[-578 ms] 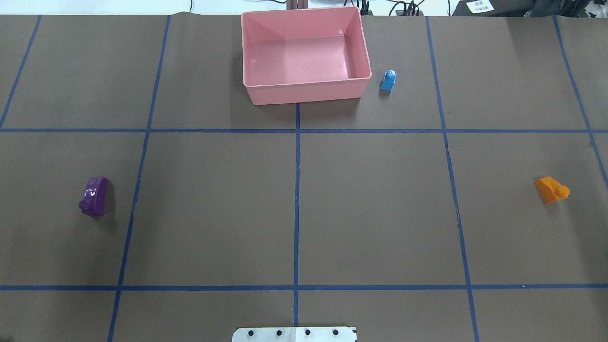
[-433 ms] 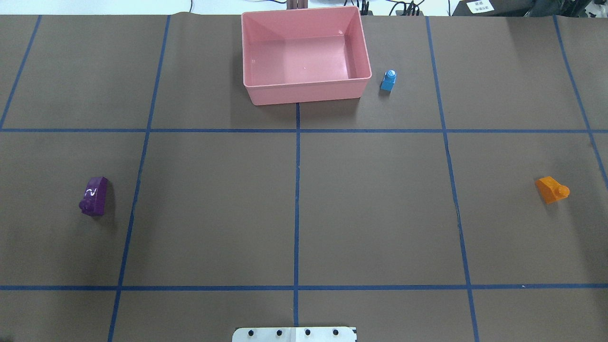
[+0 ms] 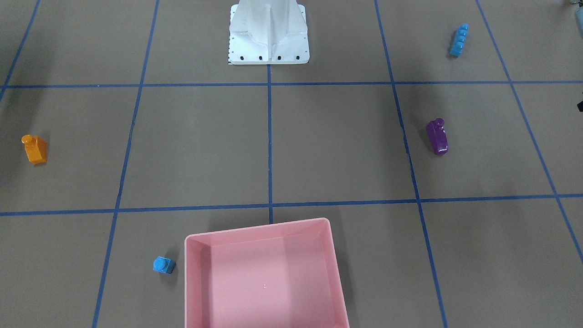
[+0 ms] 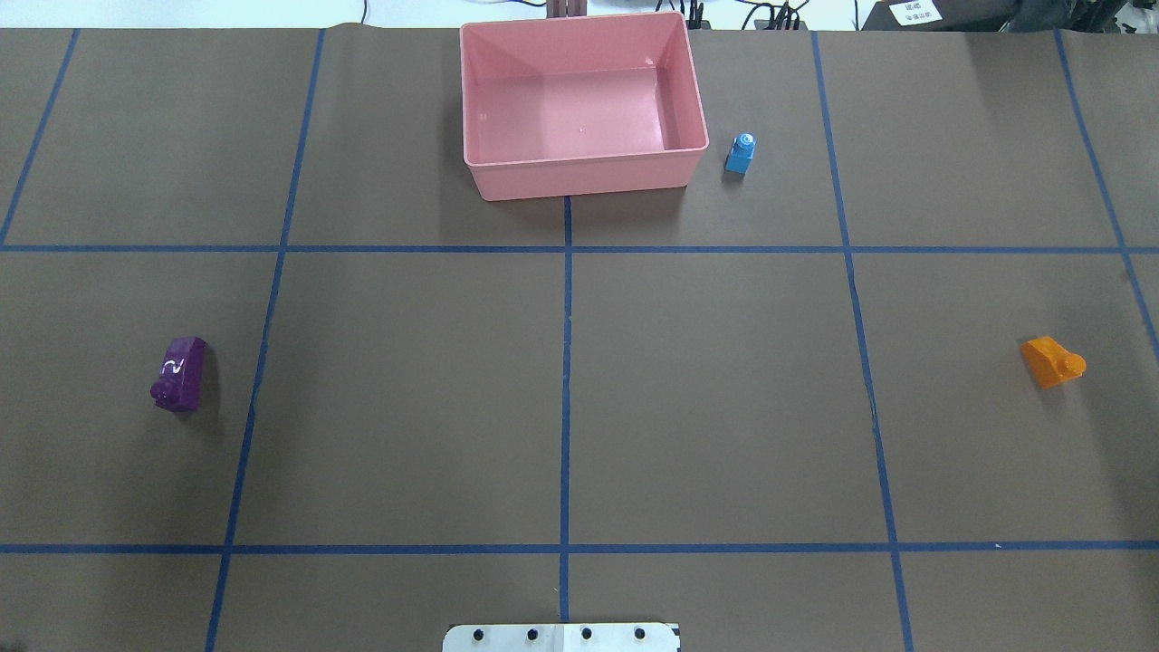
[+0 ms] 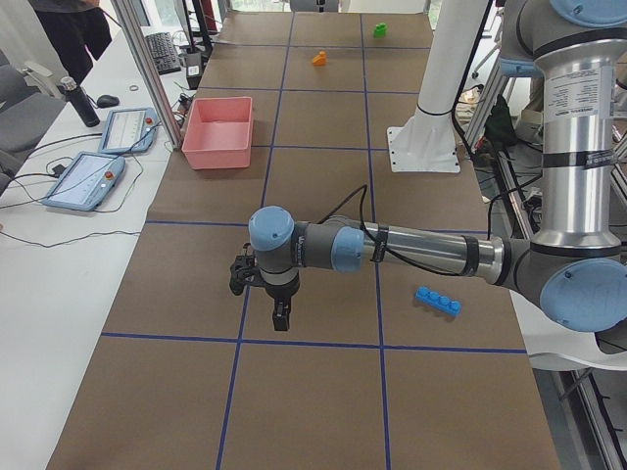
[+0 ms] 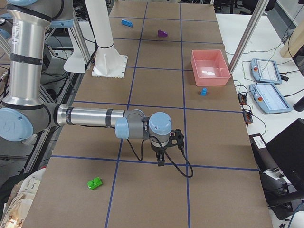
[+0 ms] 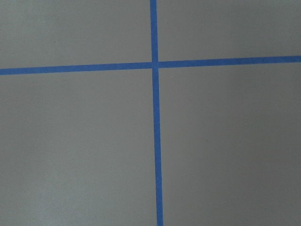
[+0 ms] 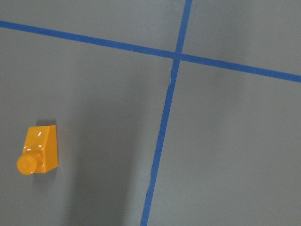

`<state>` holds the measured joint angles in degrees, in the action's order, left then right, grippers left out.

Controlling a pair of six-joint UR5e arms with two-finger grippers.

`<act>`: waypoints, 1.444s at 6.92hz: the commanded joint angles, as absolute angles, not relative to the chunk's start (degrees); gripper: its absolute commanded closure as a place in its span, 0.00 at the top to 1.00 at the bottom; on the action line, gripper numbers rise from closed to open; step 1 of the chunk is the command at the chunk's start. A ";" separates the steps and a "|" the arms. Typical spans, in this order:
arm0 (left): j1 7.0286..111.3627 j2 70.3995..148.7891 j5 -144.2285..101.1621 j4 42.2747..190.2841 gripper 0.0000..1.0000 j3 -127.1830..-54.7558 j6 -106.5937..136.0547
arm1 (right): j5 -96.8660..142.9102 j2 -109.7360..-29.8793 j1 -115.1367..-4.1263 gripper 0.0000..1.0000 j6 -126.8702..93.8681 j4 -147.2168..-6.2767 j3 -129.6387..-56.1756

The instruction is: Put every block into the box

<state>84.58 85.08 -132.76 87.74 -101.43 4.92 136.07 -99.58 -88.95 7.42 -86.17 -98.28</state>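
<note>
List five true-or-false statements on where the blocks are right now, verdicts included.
1. The pink box holds no blocks. True.
2. The small blue block lies inside the box. False: it stands on the table just outside it.
3. The orange block shows in the right wrist view. True.
4. The green block sits beside the purple block. False: they lie toward opposite ends of the table.
5. The left gripper holds the long blue block. False: that block lies on the table, apart from it.
</note>
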 commanded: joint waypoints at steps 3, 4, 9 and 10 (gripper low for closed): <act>84.55 85.34 -132.89 87.80 1.00 -102.04 5.36 | 136.49 -99.40 -88.86 1.00 7.47 -85.96 -97.56; 84.20 85.34 -132.98 87.89 1.00 -103.00 5.36 | 137.63 -99.32 -88.86 1.00 7.47 -85.96 -97.56; 71.57 85.78 -140.89 99.81 1.00 -105.56 32.20 | 143.09 -97.66 -85.45 1.00 2.42 -84.73 -97.91; 69.63 86.13 -140.80 100.97 1.00 -105.73 34.87 | 142.91 -96.08 -81.25 1.00 -1.54 -84.73 -97.65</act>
<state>72.58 85.88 -140.82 98.16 -105.46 29.71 142.97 -97.75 -85.33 3.03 -84.76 -97.75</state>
